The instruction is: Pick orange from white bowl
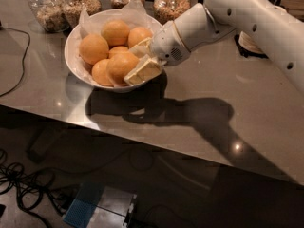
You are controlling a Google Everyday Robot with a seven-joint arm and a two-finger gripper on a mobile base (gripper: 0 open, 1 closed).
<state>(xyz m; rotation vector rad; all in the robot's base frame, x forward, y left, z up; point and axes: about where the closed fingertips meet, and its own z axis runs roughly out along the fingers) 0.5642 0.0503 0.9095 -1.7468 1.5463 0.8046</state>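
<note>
At the upper left of the frame, the gripper [131, 63] is seen with jaws closed at the front orange [116, 66] in the white bowl [69, 51]; if closed off-centre, the orange could be squeezed out sideways.

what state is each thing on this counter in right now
wide round glossy white bowl: upright on the counter, paper-lined, full
round oranges: six showing, piled in the bowl
white robot gripper: inside the bowl's right side, at the front orange
glass jars: upright behind the bowl, filled with grainy contents
</note>
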